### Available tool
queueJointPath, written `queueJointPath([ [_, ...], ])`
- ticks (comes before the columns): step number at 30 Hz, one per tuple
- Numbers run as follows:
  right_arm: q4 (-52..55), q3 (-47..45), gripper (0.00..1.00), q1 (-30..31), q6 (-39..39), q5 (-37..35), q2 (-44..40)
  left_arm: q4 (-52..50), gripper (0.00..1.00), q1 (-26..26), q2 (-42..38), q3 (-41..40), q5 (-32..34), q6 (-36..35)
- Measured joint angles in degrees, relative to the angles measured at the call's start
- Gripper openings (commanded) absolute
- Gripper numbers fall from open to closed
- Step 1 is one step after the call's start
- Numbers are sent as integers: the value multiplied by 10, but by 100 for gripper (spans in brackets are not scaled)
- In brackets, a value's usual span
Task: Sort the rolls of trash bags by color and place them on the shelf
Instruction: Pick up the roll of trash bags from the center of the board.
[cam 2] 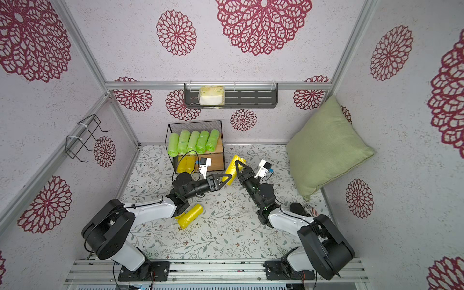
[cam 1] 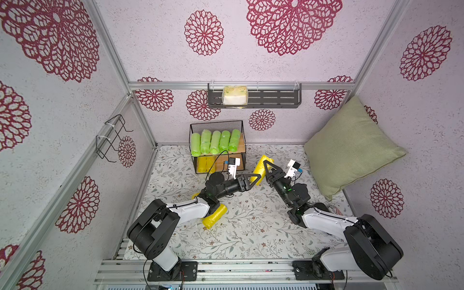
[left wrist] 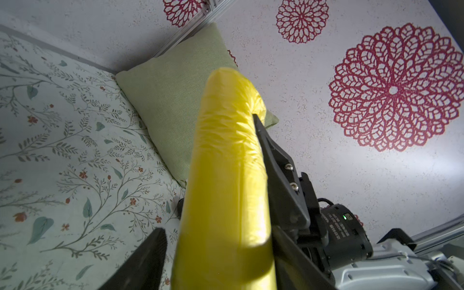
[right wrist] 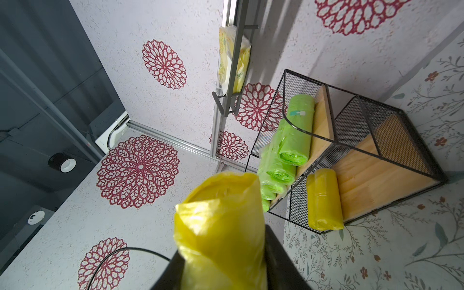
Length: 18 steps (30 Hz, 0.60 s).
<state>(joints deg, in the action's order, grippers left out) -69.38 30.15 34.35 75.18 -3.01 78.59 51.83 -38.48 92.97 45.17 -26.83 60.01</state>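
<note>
A yellow roll [cam 1: 261, 167] [cam 2: 232, 168] hangs tilted above the table, to the right of the shelf [cam 1: 241, 144]. My right gripper [cam 1: 265, 164] [right wrist: 222, 241] is shut on it. My left gripper [cam 1: 257, 178] [left wrist: 218, 228] straddles the lower end of this yellow roll [left wrist: 226, 163]. One finger touches it and a narrow gap shows at the other. Several green rolls [cam 1: 215, 141] [right wrist: 293, 140] lie side by side on the shelf's upper board. Yellow rolls [cam 1: 204, 164] [right wrist: 324, 200] lie on the lower board. Another yellow roll [cam 1: 214, 216] lies on the table beside my left arm.
A green pillow [cam 1: 351, 148] leans in the back right corner. A dark slotted wall rack [cam 1: 276, 98] holds a pale packet [cam 1: 235, 95] above the shelf. A black wire hanger [cam 1: 113, 138] sticks out from the left wall. A yellow scrap [cam 1: 195, 195] peeks from under my left arm.
</note>
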Motion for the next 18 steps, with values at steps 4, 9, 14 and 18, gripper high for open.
queueJointPath([
  [4, -7, 0, 50, 0, 5, -2, 5, 9, 38, 0, 4, 0, 0, -4],
  [9, -12, -2, 74, -1, -2, -9, 3, 11, 27, 10, 8, -6, 1, -13],
  [14, 15, -27, 78, -5, -47, -33, -24, -4, 25, 35, 8, -48, 37, -52],
  [18, 64, -52, 79, -8, -102, -67, -76, -96, 26, 47, 7, -63, 126, -125],
])
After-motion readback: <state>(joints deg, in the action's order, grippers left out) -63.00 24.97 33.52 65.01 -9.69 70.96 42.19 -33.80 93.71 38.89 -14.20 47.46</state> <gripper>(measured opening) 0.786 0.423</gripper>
